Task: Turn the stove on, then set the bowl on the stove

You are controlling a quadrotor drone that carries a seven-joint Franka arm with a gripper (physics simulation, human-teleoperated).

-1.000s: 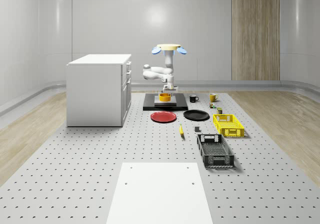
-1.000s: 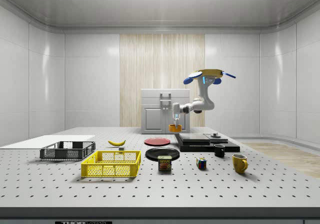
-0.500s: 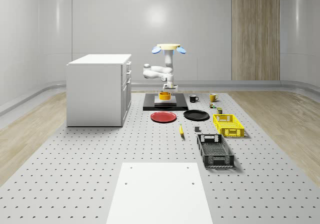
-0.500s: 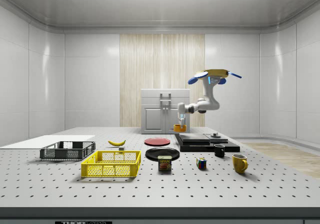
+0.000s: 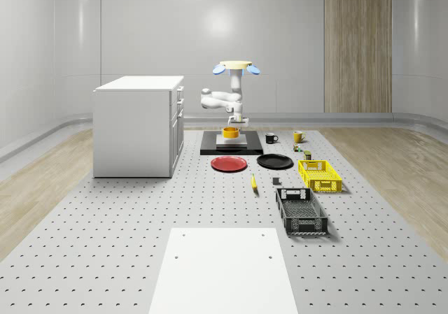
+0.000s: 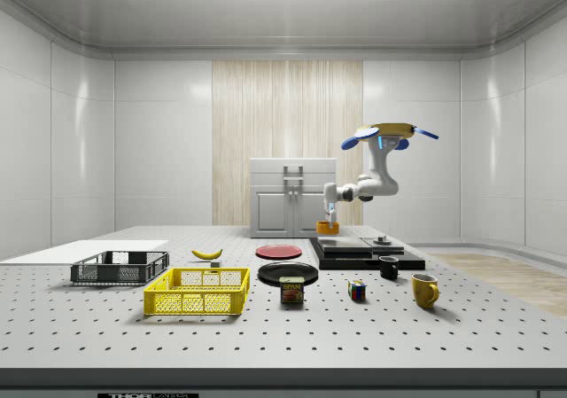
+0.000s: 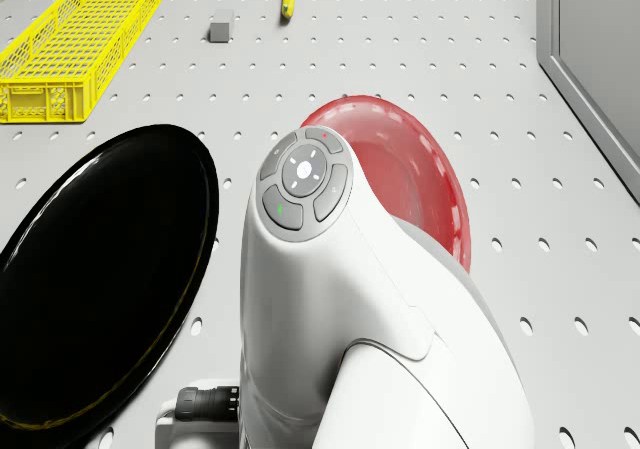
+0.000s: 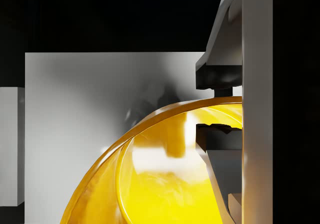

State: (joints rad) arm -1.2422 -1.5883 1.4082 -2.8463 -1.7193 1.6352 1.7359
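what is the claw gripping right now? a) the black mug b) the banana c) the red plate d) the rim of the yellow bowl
d: in the wrist view the claw has its pads on either side of the yellow bowl rim, and the whole-scene view shows that bowl above the stove under the hovering drone.

Yellow-topped drone (image 6: 391, 130) with blue rotors, glossy white arm (image 7: 350, 309), grey button pad, black-padded fingers (image 8: 220, 136)

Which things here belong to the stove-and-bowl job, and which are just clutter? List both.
Job: stove, bowl, claw shut on the bowl's rim, drone hovering over the stove.
Clutter: red plate, black plate, yellow crate, black crate, banana, black mug, yellow mug, cabinet.
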